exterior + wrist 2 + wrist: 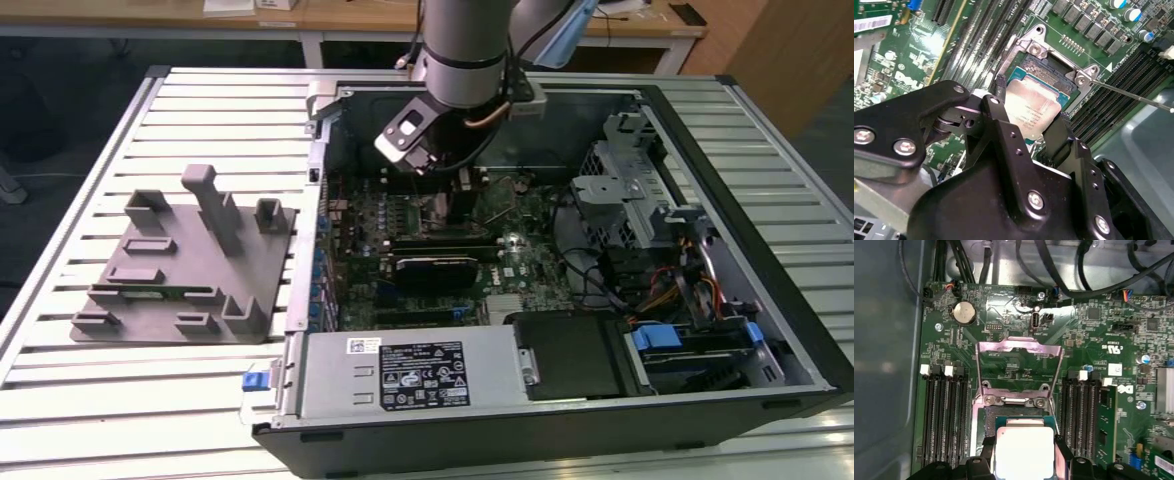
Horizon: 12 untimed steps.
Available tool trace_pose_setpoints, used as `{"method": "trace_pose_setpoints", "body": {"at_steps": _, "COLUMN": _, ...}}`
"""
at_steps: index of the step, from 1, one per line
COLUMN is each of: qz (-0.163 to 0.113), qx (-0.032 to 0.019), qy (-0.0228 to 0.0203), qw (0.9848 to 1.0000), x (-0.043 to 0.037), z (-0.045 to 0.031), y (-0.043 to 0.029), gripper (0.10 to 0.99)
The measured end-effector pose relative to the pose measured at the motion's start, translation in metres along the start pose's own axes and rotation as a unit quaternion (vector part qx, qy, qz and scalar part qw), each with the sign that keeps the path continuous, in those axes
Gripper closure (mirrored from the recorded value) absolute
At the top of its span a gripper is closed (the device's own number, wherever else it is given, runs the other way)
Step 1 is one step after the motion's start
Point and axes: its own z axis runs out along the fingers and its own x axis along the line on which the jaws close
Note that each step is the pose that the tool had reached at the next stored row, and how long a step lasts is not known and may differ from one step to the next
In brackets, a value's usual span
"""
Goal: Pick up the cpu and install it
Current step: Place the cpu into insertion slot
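The cpu (1031, 112), a flat square chip with a silver top and a greenish rim, sits between my gripper's (1029, 116) two black fingers, which press on opposite edges. It hovers tilted just over the open black-framed socket (1051, 65) on the green motherboard. In the first wrist view the cpu (1024, 450) covers the near part of the socket (1014, 416), and the hinged metal load plate (1019, 347) stands flipped open behind it. In the exterior view the gripper (445, 172) reaches down into the open computer case (747, 330).
Memory slots (941, 415) flank the socket on both sides. A thin metal lever (1134, 96) sticks out beside the socket. Black cables (1004, 260) run along the case wall. A grey plastic fixture block (180, 265) lies on the slatted table at the exterior view's left.
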Motion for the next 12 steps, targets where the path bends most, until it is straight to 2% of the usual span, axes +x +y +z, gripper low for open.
{"method": "trace_pose_setpoints", "body": {"at_steps": 6, "qz": 0.000, "qx": 0.0000, "qy": -0.0002, "qw": 1.0000, "x": 0.0053, "z": 0.0071, "y": -0.0024, "gripper": 0.541}}
{"method": "trace_pose_setpoints", "body": {"at_steps": 12, "qz": 0.000, "qx": 0.0001, "qy": -0.0010, "qw": 1.0000, "x": 0.0063, "z": 0.0151, "y": -0.0031, "gripper": 0.541}}
